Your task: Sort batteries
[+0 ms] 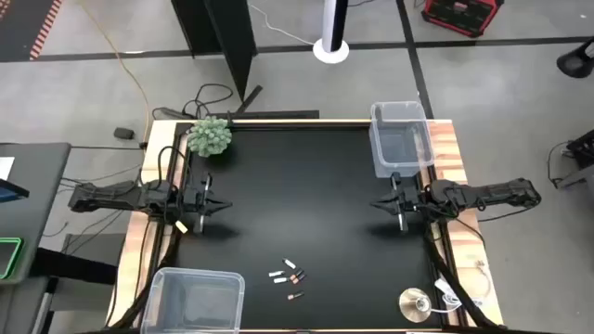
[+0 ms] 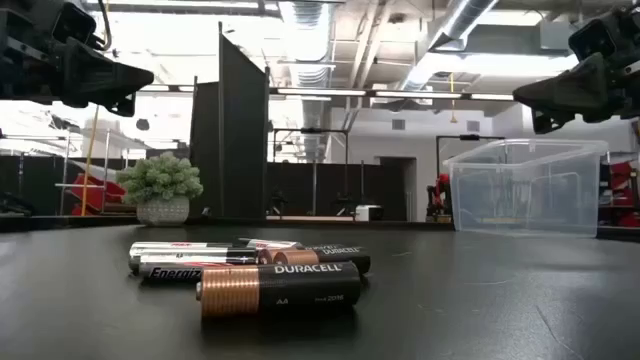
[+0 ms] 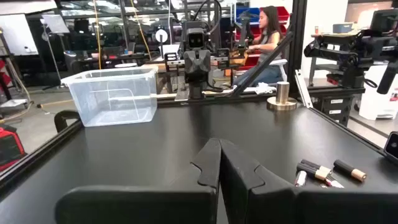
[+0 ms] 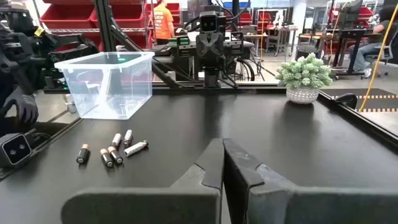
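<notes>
Several small batteries [image 1: 289,276] lie loose on the black table near its front edge, some silver, some dark with copper ends; they also show in the low view [image 2: 262,275], the left wrist view [image 3: 326,172] and the right wrist view [image 4: 112,149]. My left gripper [image 1: 225,206] hovers shut and empty at the table's left side [image 3: 219,152]. My right gripper [image 1: 376,205] hovers shut and empty at the right side [image 4: 222,151]. Both are well away from the batteries.
A clear bin [image 1: 401,137] stands at the far right corner, another clear bin [image 1: 193,297] at the near left corner. A potted green plant [image 1: 211,136] sits at the far left. A round silver disc [image 1: 414,302] lies at the near right.
</notes>
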